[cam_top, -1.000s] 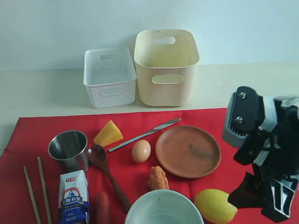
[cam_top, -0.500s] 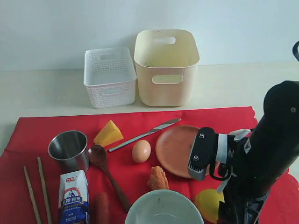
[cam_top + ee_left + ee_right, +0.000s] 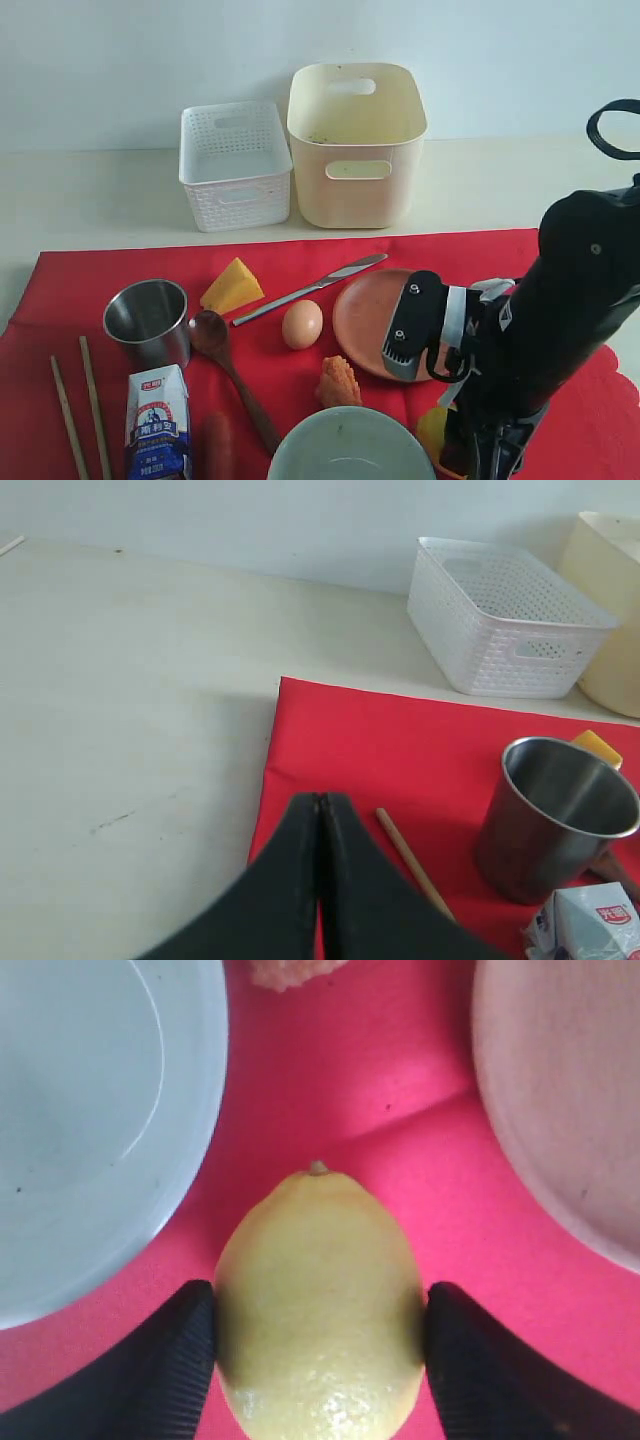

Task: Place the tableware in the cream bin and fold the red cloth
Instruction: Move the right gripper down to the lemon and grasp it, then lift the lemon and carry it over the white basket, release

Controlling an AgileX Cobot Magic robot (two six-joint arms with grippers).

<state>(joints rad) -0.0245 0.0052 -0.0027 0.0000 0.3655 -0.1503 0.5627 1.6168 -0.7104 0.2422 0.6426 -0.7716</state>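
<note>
Right gripper (image 3: 318, 1355) has swung in from the side and dropped onto the lemon (image 3: 318, 1290), its pads now pressed on both sides, gripping it between bowl (image 3: 345, 445) and plate (image 3: 365, 310). Left gripper (image 3: 320, 815) is closed and empty over the red cloth (image 3: 120, 265) edge. Cup (image 3: 148, 318), plate and bowl all sit on the cloth, none in the cream bin (image 3: 355, 150) behind it. Looks like food gets cleared first

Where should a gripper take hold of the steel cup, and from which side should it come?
Probably the rim, from above: the steel cup stands upright, mouth open, so one finger fits inside the wall, one outside. Take the rim's left part in the exterior view; the wooden spoon lies close on its right, the milk carton in front.
</note>
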